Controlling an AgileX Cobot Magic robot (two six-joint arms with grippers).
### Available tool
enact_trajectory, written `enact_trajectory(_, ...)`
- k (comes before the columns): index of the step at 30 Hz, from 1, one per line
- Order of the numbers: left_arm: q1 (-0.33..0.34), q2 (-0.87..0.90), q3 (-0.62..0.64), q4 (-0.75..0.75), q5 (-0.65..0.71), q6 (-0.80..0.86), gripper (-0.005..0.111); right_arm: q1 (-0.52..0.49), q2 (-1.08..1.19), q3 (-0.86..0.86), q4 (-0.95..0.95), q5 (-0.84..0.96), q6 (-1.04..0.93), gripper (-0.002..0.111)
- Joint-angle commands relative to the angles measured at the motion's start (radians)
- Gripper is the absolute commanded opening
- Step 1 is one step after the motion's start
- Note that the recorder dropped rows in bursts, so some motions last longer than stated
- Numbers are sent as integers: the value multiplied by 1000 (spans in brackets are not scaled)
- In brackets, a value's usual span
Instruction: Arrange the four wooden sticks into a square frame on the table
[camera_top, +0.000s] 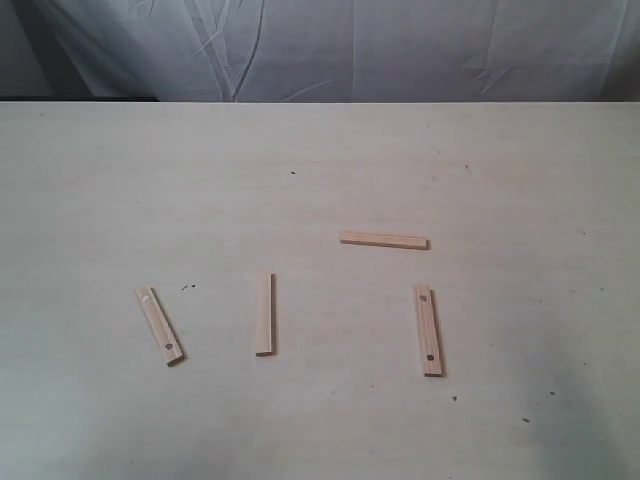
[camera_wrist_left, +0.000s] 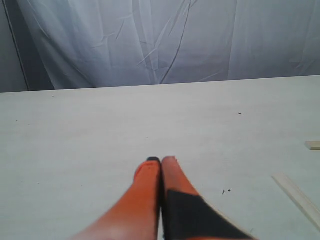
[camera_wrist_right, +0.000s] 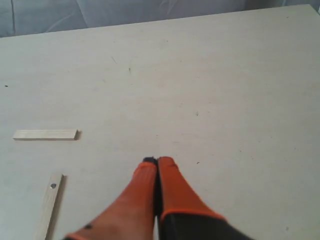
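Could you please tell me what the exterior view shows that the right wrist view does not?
Only the exterior view shows the leftmost dotted stick and the plain stick to its right. Only the right wrist view shows the right gripper, shut, over the table. Both show the crosswise stick and the right-hand dotted stick, lying apart on the table.
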Motion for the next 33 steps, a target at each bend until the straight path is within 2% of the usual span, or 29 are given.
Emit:
enact_trajectory(1,-6,-5,3,3,1,-1,0,-4,138,-9,88,-149,-1,0)
enact_trajectory(10,-6,-5,3,3,1,-1,0,15,498,-220,170,119,-46,0)
enact_trajectory(14,-6,-5,3,3,1,-1,0,148,664,-242,179,121,-10,0)
enact_trajectory(22,-6,-5,3,3,1,-1,0,442,973,-359,72,35,272,0)
enact_trajectory(26,-6,-5,3,3,1,-1,0,525,1091,-436,26,2,375,1)
enact_trajectory(29,-6,-5,3,3,1,-1,0,556,1158,-466,20,15,396,13)
enact_trajectory(33,-6,-5,3,3,1,-1,0,576,1219,-473,19,8,413,37)
